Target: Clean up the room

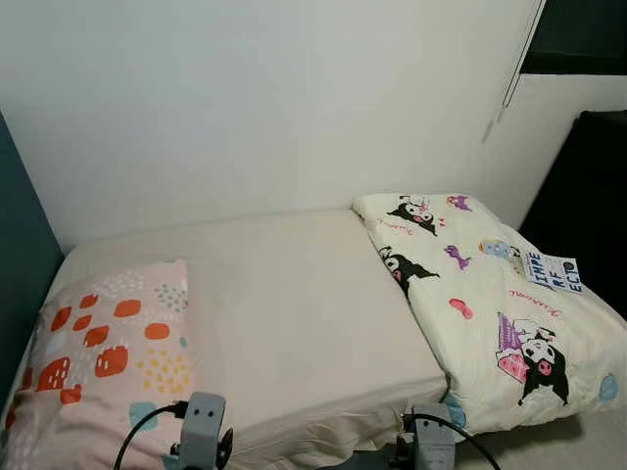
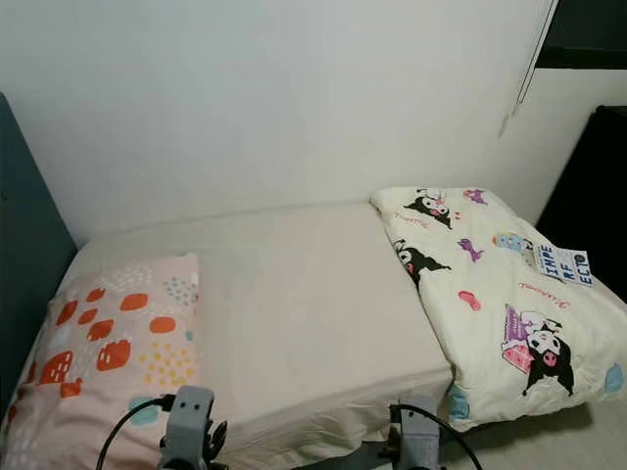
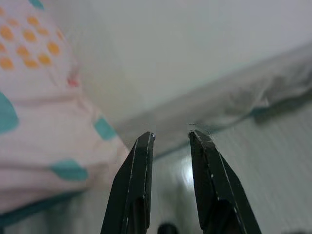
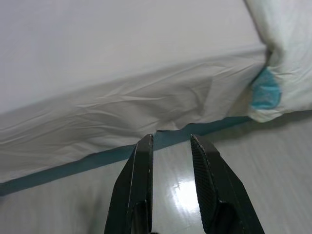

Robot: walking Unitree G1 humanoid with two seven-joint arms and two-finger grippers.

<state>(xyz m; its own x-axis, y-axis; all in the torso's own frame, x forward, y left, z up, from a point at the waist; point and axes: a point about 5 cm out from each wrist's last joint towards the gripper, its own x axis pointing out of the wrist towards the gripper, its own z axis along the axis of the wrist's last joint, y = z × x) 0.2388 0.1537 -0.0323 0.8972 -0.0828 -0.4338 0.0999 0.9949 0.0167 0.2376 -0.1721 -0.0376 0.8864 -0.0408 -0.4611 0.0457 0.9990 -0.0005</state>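
A bed [image 1: 294, 313] with a cream sheet lies before me, against a white wall. A pink pillow [image 1: 108, 352] with orange and teal spots rests on its left end. On its right end lies a folded cream blanket [image 1: 490, 304] printed with cartoon figures, and one teal-patched corner [image 4: 265, 90] of it hangs over the bed's edge. My left gripper [image 3: 171, 135] is open, low at the bed's front edge beside the pillow [image 3: 44, 112], holding nothing. My right gripper [image 4: 171, 137] is open too, low before the sheet's wrinkled edge [image 4: 126, 112].
A teal headboard [image 1: 20, 264] stands at the left end of the bed. A dark piece of furniture [image 1: 588, 196] stands at the far right, under a window with a hanging blind cord [image 1: 509, 78]. Pale glossy floor [image 4: 185, 195] runs along the bed's front.
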